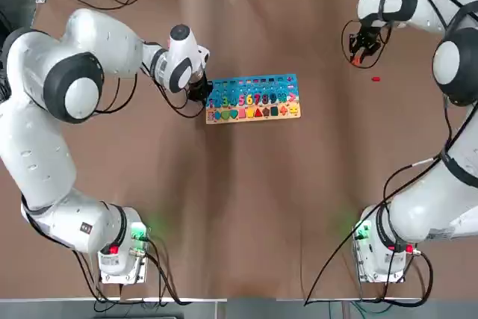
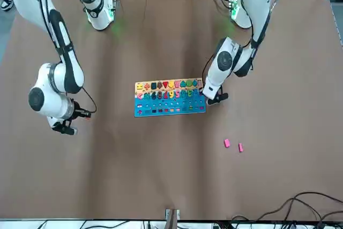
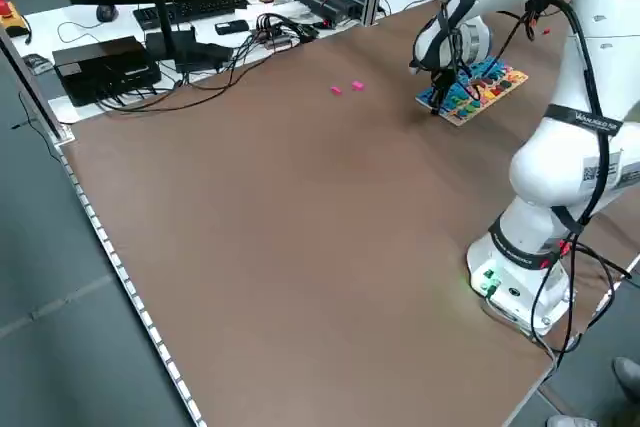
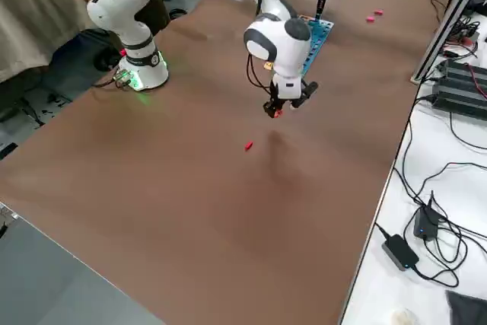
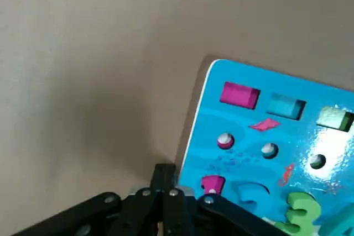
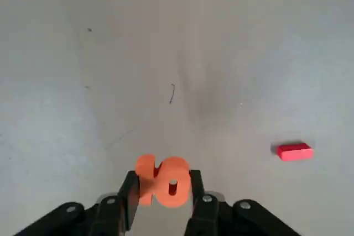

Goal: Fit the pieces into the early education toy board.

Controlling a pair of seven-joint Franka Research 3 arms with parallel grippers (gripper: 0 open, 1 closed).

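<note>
Brown tabletop carried the early education toy board [image 1: 254, 98] mid-table, where we kept our left hand [image 1: 199, 90] pinched shut at its left end, while our right hand [image 6: 164, 189], gripping the orange piece [image 6: 161, 181], hung well off to the board's right.

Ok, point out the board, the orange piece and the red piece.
board [image 1: 254, 84], top view, blue upper part.
orange piece [image 6: 164, 181], right wrist view, its front face, between the claw's fingers.
red piece [image 6: 294, 151], right wrist view, its top face.
</note>
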